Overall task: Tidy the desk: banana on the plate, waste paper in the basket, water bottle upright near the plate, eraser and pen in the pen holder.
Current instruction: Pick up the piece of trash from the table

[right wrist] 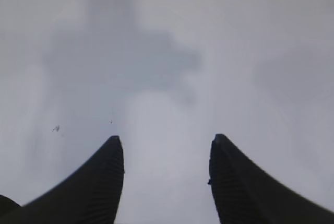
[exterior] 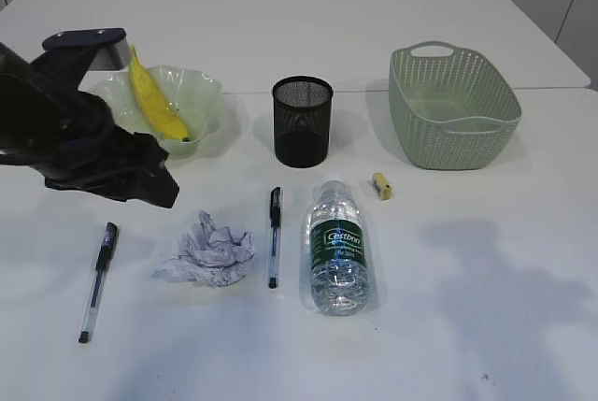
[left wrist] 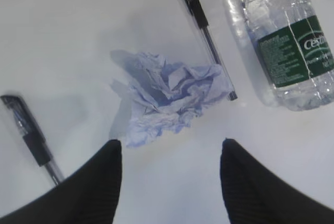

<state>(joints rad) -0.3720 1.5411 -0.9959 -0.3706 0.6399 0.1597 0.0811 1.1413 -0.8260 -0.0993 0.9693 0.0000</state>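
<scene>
The banana (exterior: 157, 102) lies in the pale green plate (exterior: 207, 89) at the back left. My left gripper (left wrist: 171, 143) hangs open and empty over the desk (exterior: 467, 326), just short of the crumpled waste paper (left wrist: 169, 96) (exterior: 207, 251). The water bottle (exterior: 336, 247) (left wrist: 284, 41) lies on its side. One pen (exterior: 274, 233) (left wrist: 206, 33) lies between paper and bottle, another pen (exterior: 98, 279) (left wrist: 31, 140) at the left. The eraser (exterior: 381, 186) rests by the bottle's cap. Pen holder (exterior: 302, 121) and basket (exterior: 453, 107) stand behind. My right gripper (right wrist: 166, 139) is open over bare tabletop.
The left arm (exterior: 84, 139) is a black mass in front of the plate's left side. A second white table adjoins at the back. A soft shadow falls on the desk's right front, where the right arm itself is out of the exterior view.
</scene>
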